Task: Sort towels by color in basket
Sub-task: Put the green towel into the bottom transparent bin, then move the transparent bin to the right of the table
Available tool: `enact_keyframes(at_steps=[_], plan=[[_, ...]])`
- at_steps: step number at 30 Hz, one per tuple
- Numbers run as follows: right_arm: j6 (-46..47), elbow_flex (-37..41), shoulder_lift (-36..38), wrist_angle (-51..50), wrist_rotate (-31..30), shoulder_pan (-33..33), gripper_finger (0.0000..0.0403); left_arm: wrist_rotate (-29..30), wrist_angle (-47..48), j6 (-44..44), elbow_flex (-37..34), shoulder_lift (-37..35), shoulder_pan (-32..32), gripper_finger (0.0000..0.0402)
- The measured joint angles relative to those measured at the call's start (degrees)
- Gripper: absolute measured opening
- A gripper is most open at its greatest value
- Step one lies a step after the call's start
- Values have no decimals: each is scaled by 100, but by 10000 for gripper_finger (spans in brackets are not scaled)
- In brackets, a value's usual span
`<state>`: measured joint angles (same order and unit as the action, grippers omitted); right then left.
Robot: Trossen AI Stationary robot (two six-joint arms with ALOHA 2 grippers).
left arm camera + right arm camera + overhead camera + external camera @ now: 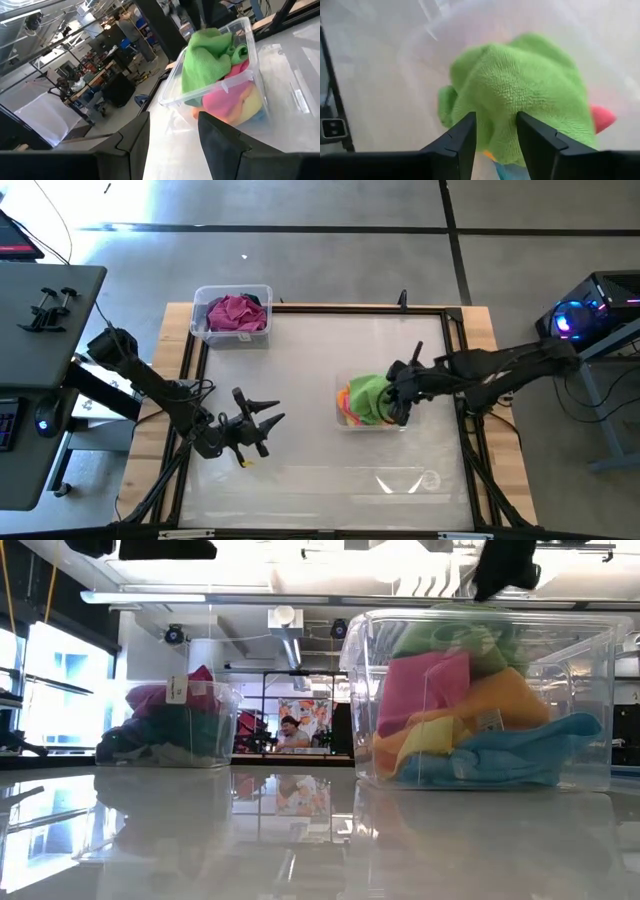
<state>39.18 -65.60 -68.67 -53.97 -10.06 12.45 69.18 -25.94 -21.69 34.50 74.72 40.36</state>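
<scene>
A clear bin (341, 420) right of the table's middle holds a pile of towels: a lime green towel (520, 80) on top, with pink (420, 685), orange (505, 700), yellow (430, 735) and light blue (520, 755) below. My right gripper (495, 131) is open directly above it, its fingers on either side of a raised fold of the lime green towel (368, 393). A second clear bin (232, 288) at the far left holds a magenta towel (235, 313) on darker cloths (170, 735). My left gripper (276, 412) is open above bare table and points at the near bin (200, 93). My right gripper comes down from above with open fingers on either side of a raised fold (495, 107) at the top of the lime green towel, which lies on the pile in the bin. Whether the fingers (465, 137) touch the cloth, I cannot tell.
A black frame (470, 430) runs round the white table top. Something flat and clear (405, 480) lies near the table's near edge. A small yellow piece (246, 463) sits by the left arm. A person (290, 732) sits far off in the room beyond.
</scene>
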Motion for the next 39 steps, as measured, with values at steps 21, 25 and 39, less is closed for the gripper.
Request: enact_keyframes(at_steps=[21, 25, 39], plan=[[-320, 2385, -37, 2554, -840, -165, 138, -2, 455, 507, 0, 0, -81, 156], [-367, 2303, -20, 2522, -836, -195, 138, 0, 455, 507, 0, 0, -161, 156], [-1253, 760, -23, 2708, -2165, 593, 138, 655, -46, 821, 0, -732, -74, 156]])
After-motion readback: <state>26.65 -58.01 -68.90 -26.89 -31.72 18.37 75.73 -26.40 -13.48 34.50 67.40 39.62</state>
